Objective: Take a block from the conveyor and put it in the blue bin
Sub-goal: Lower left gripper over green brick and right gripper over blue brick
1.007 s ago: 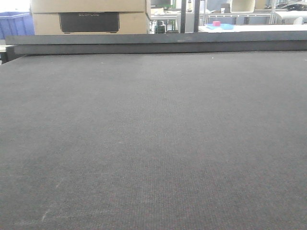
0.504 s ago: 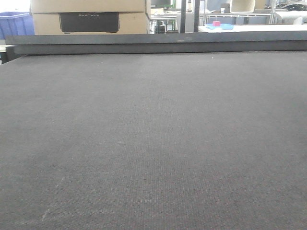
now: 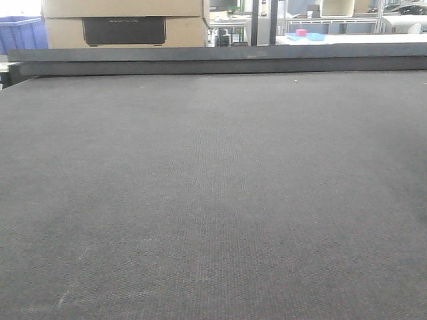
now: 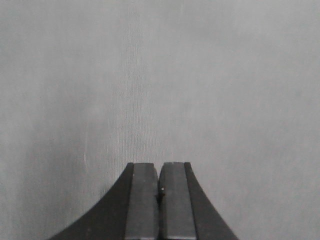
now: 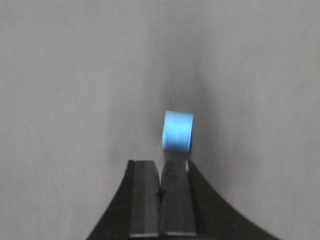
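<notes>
The conveyor [image 3: 213, 187] is a wide dark grey woven belt that fills the front view, with a dark rail [image 3: 213, 60] along its far edge. A small blue block [image 5: 178, 131] lies on the belt in the right wrist view, slightly blurred. It sits just beyond the tips of my right gripper [image 5: 159, 162], a little right of the centre line. That gripper is shut with nothing between its fingers. My left gripper [image 4: 159, 165] is also shut and empty over bare belt. A blue bin [image 3: 21, 33] shows beyond the rail at the far left. Neither arm appears in the front view.
Behind the rail stands a cardboard box [image 3: 123, 23] with a dark panel. Farther back right, a white table carries a small blue tray [image 3: 313, 37] with a pink cube [image 3: 301, 33]. Metal posts [image 3: 263, 20] rise behind the rail.
</notes>
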Action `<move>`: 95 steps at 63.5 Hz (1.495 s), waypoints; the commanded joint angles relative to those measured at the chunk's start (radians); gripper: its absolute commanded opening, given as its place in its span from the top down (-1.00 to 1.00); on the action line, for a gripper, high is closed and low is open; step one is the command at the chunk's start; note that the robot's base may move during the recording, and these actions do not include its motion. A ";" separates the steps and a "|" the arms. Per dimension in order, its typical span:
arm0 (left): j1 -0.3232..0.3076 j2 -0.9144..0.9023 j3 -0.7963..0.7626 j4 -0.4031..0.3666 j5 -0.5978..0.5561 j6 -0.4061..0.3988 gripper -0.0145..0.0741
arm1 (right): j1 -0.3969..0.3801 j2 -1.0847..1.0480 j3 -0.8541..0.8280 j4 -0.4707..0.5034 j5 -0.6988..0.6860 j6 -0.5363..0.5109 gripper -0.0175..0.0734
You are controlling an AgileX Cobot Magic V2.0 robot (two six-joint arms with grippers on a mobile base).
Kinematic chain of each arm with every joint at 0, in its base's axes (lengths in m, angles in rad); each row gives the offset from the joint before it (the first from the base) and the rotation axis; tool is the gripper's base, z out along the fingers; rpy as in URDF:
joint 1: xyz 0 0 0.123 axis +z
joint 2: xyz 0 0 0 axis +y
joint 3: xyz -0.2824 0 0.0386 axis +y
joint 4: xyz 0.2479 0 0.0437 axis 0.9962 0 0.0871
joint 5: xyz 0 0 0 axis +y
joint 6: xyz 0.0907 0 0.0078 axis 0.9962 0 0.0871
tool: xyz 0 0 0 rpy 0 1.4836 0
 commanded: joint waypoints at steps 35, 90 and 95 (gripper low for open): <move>-0.007 0.258 0.110 -0.005 0.066 -0.064 0.92 | -0.005 0.343 -0.006 -0.016 -0.064 0.021 0.90; -0.007 0.269 0.119 -0.006 0.039 -0.064 0.92 | -0.005 0.558 0.063 -0.028 -0.248 0.065 -0.50; -0.007 0.269 0.119 -0.006 0.039 -0.064 0.92 | -0.005 0.567 0.063 -0.052 -0.248 0.075 -0.50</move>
